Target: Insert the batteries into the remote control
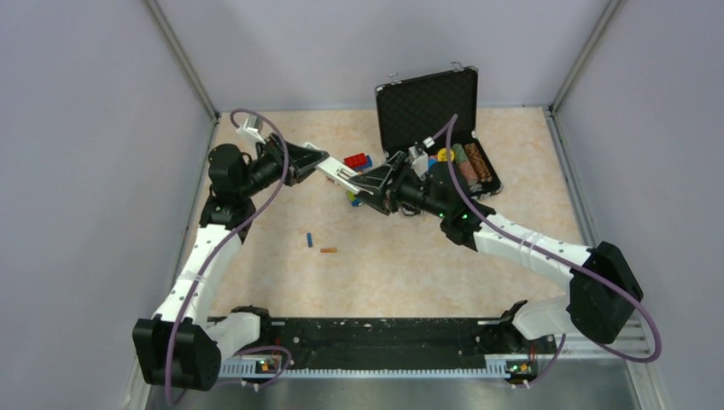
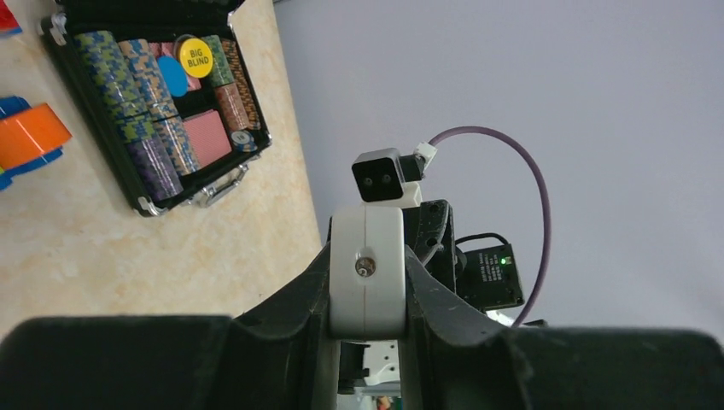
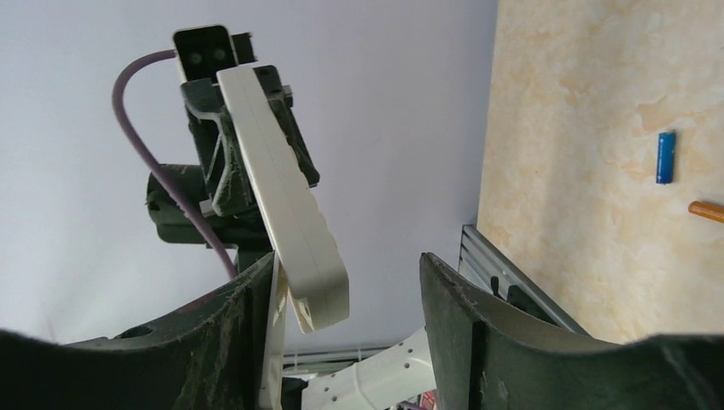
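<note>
The white remote control (image 1: pixel 337 175) is held in the air between both arms. My left gripper (image 1: pixel 318 164) is shut on one end of it; in the left wrist view the fingers (image 2: pixel 427 290) press both sides of its end face (image 2: pixel 367 290). My right gripper (image 1: pixel 363 182) is open, with its jaws wide apart around the remote's free end (image 3: pixel 299 239). A thin white flat piece (image 3: pixel 275 342) lies against the inner face of its left finger. The blue battery (image 1: pixel 309 239) and orange-brown battery (image 1: pixel 328 250) lie on the table; both also show in the right wrist view, blue (image 3: pixel 665 157) and orange-brown (image 3: pixel 707 210).
An open black case (image 1: pixel 431 102) of poker chips (image 2: pixel 162 111) stands at the back right. Red and blue toy bricks (image 1: pixel 357 161) lie just behind the grippers, and an orange toy (image 2: pixel 30 137) is nearby. Grey walls enclose the table on three sides.
</note>
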Tool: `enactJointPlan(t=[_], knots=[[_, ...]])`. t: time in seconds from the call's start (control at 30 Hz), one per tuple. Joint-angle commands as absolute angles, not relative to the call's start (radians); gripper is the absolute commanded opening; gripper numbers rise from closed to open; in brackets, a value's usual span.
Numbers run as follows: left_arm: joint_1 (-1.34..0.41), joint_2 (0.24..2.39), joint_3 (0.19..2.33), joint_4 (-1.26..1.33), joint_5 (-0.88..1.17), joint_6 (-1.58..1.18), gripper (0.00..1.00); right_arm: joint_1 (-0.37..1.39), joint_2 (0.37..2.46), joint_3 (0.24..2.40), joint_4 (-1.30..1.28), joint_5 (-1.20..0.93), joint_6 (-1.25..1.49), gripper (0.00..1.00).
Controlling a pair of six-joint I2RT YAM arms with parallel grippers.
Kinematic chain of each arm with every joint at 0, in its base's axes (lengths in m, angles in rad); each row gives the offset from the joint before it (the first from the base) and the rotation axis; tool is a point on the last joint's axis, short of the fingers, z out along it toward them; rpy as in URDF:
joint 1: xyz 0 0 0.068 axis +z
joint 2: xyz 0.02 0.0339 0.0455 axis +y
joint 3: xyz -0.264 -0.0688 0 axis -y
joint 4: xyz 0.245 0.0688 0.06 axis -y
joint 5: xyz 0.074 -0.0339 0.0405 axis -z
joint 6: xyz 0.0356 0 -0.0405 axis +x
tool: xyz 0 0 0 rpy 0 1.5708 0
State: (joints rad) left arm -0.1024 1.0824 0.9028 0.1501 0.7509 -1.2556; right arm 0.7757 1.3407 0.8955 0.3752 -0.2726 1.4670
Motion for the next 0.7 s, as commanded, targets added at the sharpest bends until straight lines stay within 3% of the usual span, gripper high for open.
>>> enactJointPlan(t=[0.0,0.5,0.67], knots=[[-0.101,1.069,0.907,0.247,0.74,-1.165,0.0,0.778,1.365,0.916,0.28,-0.274,1.444,0.58],[-0.101,1.107,0.9,-0.019,0.66,-0.761,0.0,0.773,1.43,0.891,0.238,-0.251,1.444,0.42],[-0.101,1.14,0.872,-0.057,0.609,-0.709,0.0,0.753,1.501,0.864,0.32,-0.295,1.498,0.2]])
